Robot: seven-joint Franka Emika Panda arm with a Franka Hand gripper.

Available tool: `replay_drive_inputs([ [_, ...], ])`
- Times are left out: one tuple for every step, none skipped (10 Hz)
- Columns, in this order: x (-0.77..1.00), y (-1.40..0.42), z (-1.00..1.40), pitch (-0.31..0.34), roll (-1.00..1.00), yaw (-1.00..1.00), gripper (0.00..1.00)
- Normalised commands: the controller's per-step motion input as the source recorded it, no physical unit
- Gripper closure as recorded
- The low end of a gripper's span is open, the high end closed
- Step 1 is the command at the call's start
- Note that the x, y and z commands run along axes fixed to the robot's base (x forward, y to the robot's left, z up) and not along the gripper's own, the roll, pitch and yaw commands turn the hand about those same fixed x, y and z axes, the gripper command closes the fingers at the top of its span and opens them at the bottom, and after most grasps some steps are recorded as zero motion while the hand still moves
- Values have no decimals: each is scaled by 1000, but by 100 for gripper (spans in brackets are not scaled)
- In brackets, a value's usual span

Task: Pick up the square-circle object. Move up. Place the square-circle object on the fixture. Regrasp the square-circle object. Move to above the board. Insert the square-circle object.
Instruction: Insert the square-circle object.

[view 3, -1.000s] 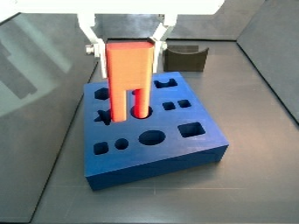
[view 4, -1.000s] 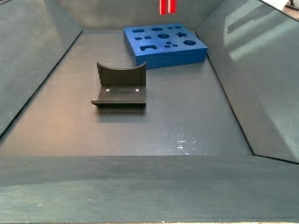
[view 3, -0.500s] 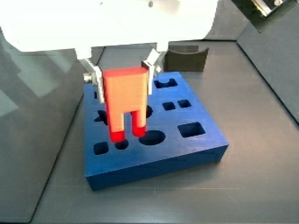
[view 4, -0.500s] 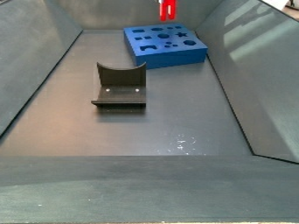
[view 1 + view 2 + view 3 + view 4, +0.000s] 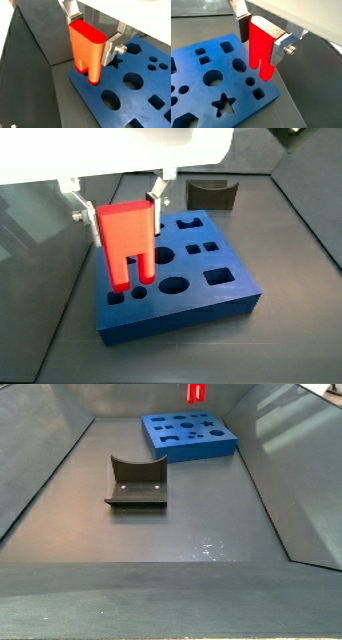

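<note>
We found the gripper (image 5: pixel 118 196) above the board (image 5: pixel 214 303), holding the object (image 5: pixel 128 243) upright over it; the fixture (image 5: pixel 211 194) stood behind.

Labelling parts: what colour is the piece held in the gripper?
Bright red-orange. The square-circle object, held in the gripper, shows best in a side view.

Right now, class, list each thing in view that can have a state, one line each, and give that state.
Gripper: over the board, jaws shut on the square-circle object.
Square-circle object: held upright, slotted end down, not inserted.
Board: flat on the floor, holes unfilled.
Fixture: on the floor, nothing on it.
</note>
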Motion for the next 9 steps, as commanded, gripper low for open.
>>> replay_drive_inputs([
  [-111, 54, -183, -40, 123, 0, 100],
  [-66, 189, -77, 0, 47, 0, 100],
  [0, 286, 0, 0, 16, 0, 100],
  [26, 223, -9, 7, 20, -77, 100],
  [134, 103, -74, 0, 41, -240, 100],
  [86, 11, -143, 0, 70, -277, 100],
  [0, 0, -251, 0, 94, -191, 100],
  [9, 0, -240, 0, 94, -183, 100],
  [0, 0, -174, 0, 94, -149, 100],
])
